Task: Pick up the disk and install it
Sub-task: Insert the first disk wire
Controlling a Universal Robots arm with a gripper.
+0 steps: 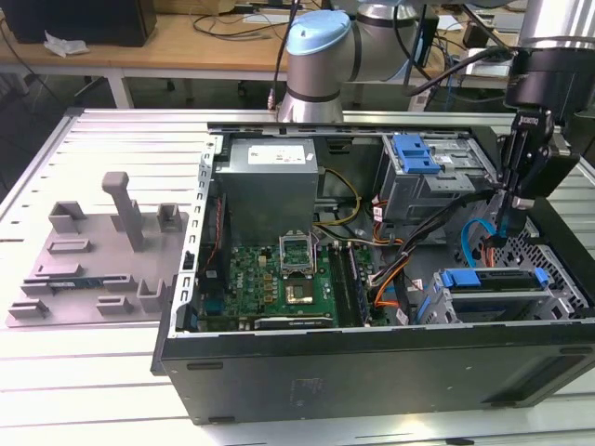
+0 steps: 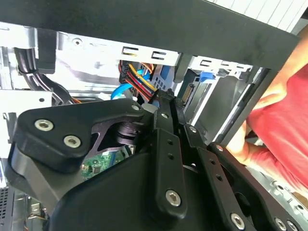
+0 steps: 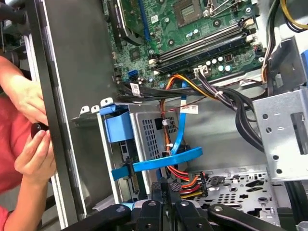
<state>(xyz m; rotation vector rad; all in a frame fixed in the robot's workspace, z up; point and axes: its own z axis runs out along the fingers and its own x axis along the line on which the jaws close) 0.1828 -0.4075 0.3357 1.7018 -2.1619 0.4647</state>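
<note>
1 disk in drive cage inside PC case; jaws pinched together, hold unclear.

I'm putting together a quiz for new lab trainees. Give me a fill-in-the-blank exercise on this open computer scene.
1. The disk sits in its bay, framed by ___ plastic rails.
2. The gripper hangs inside the computer case, at the exterior view's ___ end.
3. The grey fixture lies on the table, outside the case, on the exterior view's ___.
4. The motherboard is ___ in colour.
Missing words: blue; right; left; green.
</note>
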